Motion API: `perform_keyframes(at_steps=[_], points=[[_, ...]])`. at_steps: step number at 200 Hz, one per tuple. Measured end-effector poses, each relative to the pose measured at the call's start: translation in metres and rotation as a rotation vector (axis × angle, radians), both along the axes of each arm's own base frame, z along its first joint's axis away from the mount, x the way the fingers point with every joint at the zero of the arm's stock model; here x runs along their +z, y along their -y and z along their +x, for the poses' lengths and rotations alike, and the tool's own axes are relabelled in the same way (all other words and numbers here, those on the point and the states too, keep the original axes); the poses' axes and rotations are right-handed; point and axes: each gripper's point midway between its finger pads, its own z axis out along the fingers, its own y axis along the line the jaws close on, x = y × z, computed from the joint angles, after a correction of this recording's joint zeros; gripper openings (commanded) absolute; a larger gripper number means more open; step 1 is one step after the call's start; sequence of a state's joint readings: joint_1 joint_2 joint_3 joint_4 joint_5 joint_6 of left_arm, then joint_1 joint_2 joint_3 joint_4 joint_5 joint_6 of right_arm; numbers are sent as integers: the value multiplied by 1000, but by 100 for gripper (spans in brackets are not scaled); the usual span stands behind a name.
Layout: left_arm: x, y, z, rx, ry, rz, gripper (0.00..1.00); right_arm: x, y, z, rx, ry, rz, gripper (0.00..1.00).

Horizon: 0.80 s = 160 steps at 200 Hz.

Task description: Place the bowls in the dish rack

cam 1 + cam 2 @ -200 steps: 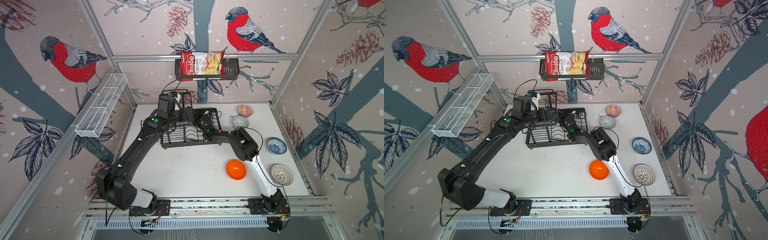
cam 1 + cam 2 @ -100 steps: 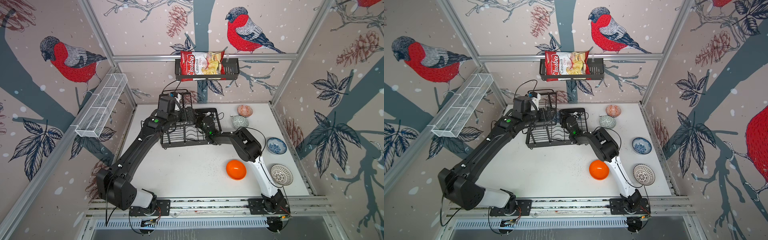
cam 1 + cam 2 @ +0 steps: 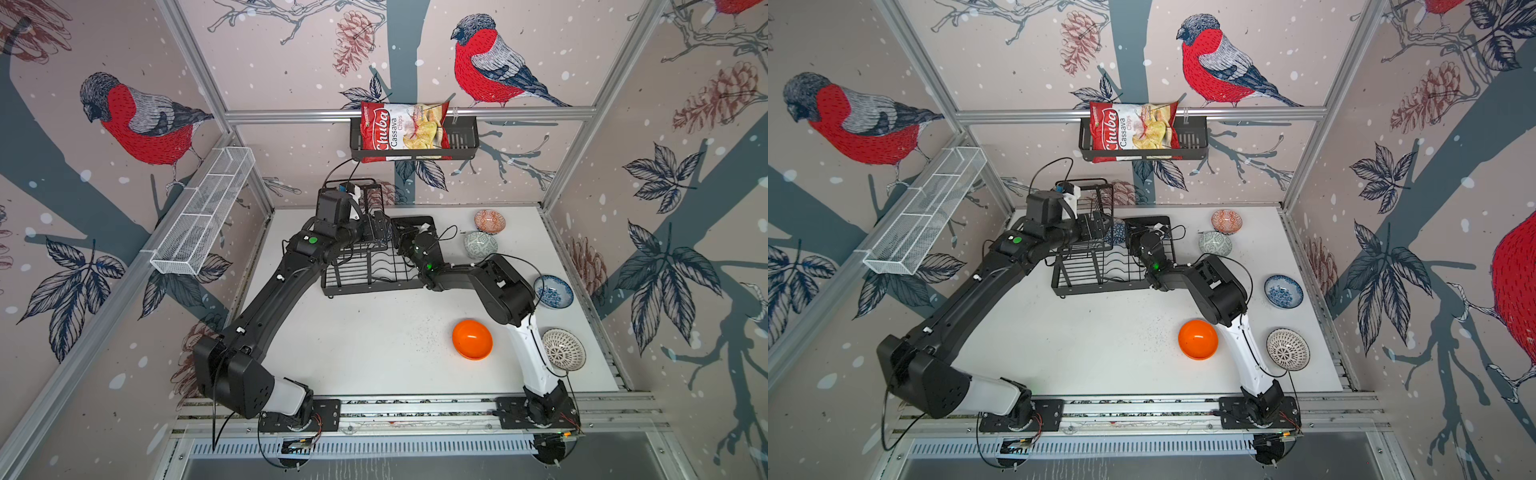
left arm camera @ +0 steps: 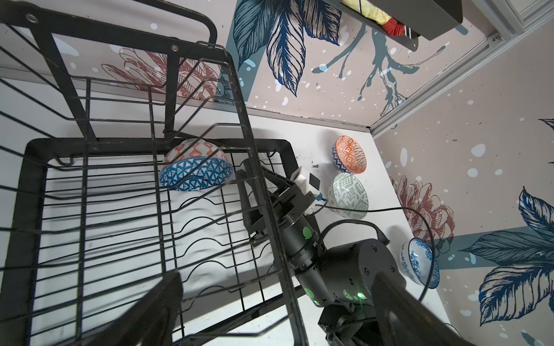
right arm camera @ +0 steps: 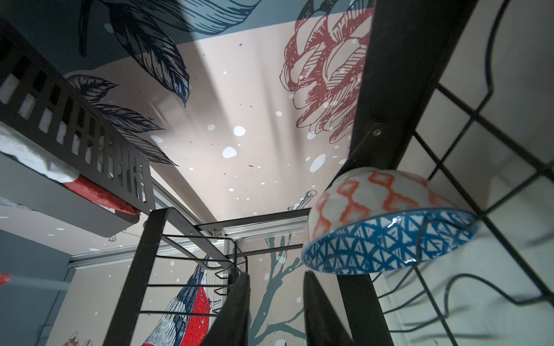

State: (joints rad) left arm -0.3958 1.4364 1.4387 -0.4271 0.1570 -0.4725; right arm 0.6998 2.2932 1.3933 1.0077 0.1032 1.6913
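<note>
Two fingers of the right gripper [image 5: 277,274] are seen a narrow gap apart, with only wallpaper showing between them; nothing is clasped. Just beside one fingertip [image 5: 313,293] the rim of the dark-blue geometric bowl [image 5: 389,239] is seen, though whether it is touched cannot be told. That bowl is lodged tilted on its side among the wires of the dish rack [image 4: 120,145], at the rack's far end beneath its raised upper basket [image 3: 1100,199]. In a top view only a blue patch of it [image 3: 1116,233] is glimpsed through the wires.

The left gripper [image 4: 280,272] is held wide and empty above the rack's wavy base; its fingers are blurred and cut off by the frame edge. In both top views the jaws of both grippers are lost against the rack's black wires.

Five bowls are left on the table [image 3: 353,353], outside the rack on the right arm's side. The orange-red/white bowl [image 3: 490,221] and the grey-green bowl [image 3: 480,244] are set close together near the rack's far corner. The blue-flowered bowl [image 3: 553,291], plain orange bowl [image 3: 472,339] and lattice bowl [image 3: 563,349] are placed well apart from the rack.
</note>
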Motion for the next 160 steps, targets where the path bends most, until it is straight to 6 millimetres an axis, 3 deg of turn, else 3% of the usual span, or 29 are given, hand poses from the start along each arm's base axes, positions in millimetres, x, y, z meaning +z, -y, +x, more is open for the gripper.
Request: perform_keyframes(at_steps=[53,114,160], points=[[2,-1,-3,21,-18,-44,98,17,15,-13,30,31,-40,33],[13,5,-15,23,-4,-89,98,30,46,-28,36,37,-170,37],[38,7,-23,26,72,-69,98,52,60,-36,67,65,-348,49]])
